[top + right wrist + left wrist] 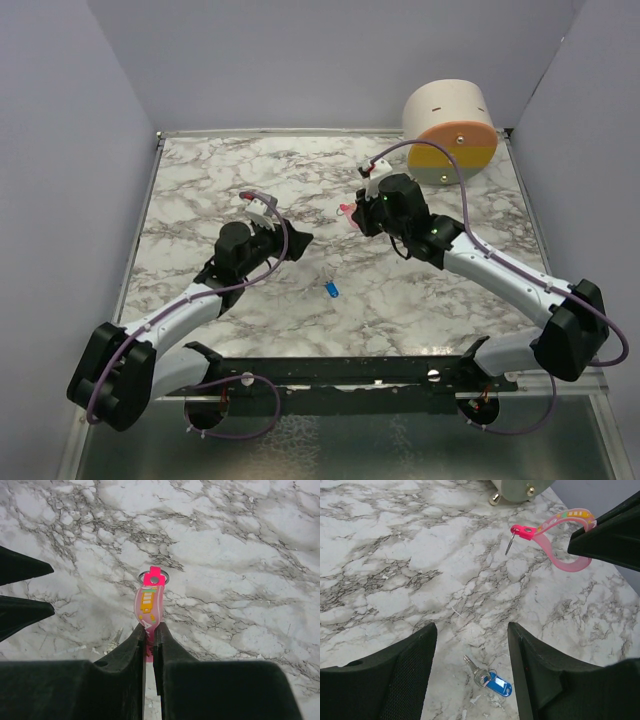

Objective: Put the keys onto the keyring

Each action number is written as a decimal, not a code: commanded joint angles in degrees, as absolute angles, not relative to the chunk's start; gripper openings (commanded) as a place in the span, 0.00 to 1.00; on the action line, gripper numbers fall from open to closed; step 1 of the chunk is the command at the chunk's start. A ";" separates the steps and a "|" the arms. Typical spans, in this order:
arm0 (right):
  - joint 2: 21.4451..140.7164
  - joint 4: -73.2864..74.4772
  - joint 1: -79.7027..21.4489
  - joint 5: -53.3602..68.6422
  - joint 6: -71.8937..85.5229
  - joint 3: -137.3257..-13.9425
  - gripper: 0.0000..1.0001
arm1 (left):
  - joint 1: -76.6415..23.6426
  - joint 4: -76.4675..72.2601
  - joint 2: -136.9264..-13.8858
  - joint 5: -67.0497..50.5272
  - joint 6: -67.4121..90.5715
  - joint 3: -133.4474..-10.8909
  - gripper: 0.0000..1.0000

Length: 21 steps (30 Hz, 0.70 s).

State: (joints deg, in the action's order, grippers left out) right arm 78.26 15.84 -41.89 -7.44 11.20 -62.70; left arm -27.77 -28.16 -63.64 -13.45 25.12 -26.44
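The key (330,289), short and silver with a blue plastic tag on a small ring, lies flat on the marble table. In the left wrist view the key (487,679) lies on the table between and below my open left gripper (472,630), not touched. The left gripper (298,240) is empty. My right gripper (150,627) is shut on the pink tag of the keyring (148,602) and holds it above the table, with the thin silver ring (154,577) hanging at the tag's far end. The keyring (555,535) also shows in the left wrist view, with the ring (510,543) dangling. The right gripper (355,215) is up and right of the key.
A round cream, orange and yellow drum (452,130) lies on its side at the back right corner; its edge shows in the left wrist view (515,487). Grey walls enclose the table on three sides. The left gripper's fingers (20,590) show at the left of the right wrist view.
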 commanded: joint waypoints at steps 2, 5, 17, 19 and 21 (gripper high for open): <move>76.58 17.12 -41.84 -5.34 11.52 -63.10 0.06 | -28.83 -32.90 -64.85 -14.48 22.19 -26.34 0.60; 76.39 17.27 -41.84 -4.89 11.49 -63.01 0.04 | -29.92 -34.46 -65.70 -14.14 20.97 -26.41 0.59; 75.34 17.99 -41.92 -2.24 11.51 -62.54 0.02 | -35.61 -40.71 -72.41 -6.65 15.11 -27.99 0.58; 74.80 18.01 -41.92 -1.56 11.63 -62.20 0.02 | -35.73 -43.57 -73.66 -5.55 14.80 -27.61 0.57; 74.22 17.85 -42.01 -0.61 11.81 -61.67 0.02 | -35.86 -46.28 -74.64 -4.72 14.48 -27.24 0.56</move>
